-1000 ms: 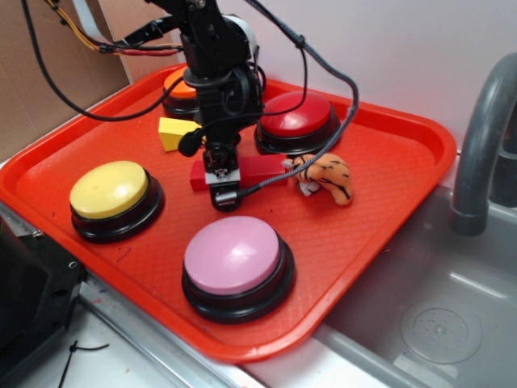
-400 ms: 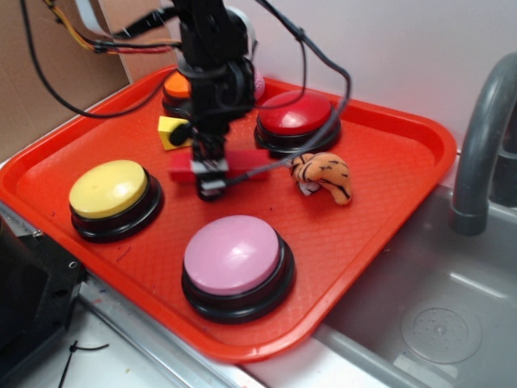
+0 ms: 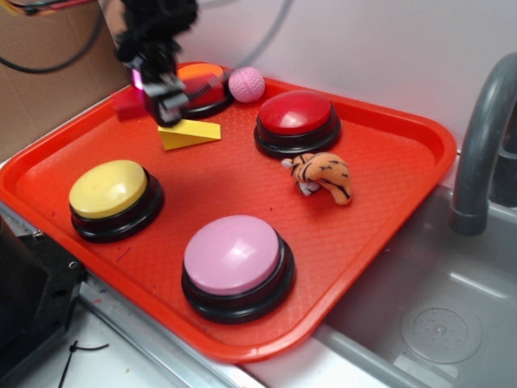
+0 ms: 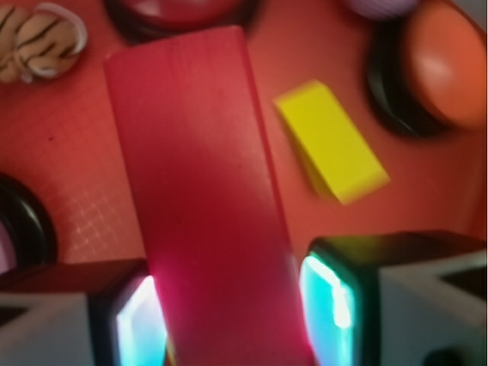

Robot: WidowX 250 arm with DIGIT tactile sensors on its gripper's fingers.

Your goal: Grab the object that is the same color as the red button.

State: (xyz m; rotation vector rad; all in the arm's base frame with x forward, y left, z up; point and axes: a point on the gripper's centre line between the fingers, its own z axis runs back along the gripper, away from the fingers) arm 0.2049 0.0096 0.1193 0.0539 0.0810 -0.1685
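**A:** Wrist view first: where is the red block (image 4: pixel 206 198), and how does it lie?

**B:** It sits between the two fingers (image 4: pixel 335 297), clamped on its long sides. Its long axis runs away from the camera, leaning a little to the left in that frame, with the far end toward the red button (image 4: pixel 179 11) at the top edge. The tray floor (image 4: pixel 76 168) shows well beneath it, so the block is off the tray.

**A:** And in the exterior view?

**B:** The gripper (image 3: pixel 161 95) hangs over the far left corner of the red tray (image 3: pixel 388 202), just in front of the orange button (image 3: pixel 200 87). Part of the block (image 3: pixel 128 103) sticks out to the left of the fingers, blurred; its long axis looks roughly level and left to right, though I can't tell the exact angle.

**A:** The arm's pose?

**B:** It comes down from the top left of the frame, the gripper pointing downward over the tray. The upper links are cut off and smeared.

**A:** What lies around it?

**B:** The yellow wedge (image 3: pixel 189 134) lies on the tray just below and right of the gripper. The red button (image 3: pixel 296 118) stands to the right, apart from the block. A pink ball (image 3: pixel 246 84) sits beside the orange button, a toy tiger (image 3: pixel 323 176) near the red button, with a yellow button (image 3: pixel 111 196) and a pink button (image 3: pixel 234 263) at the near side.
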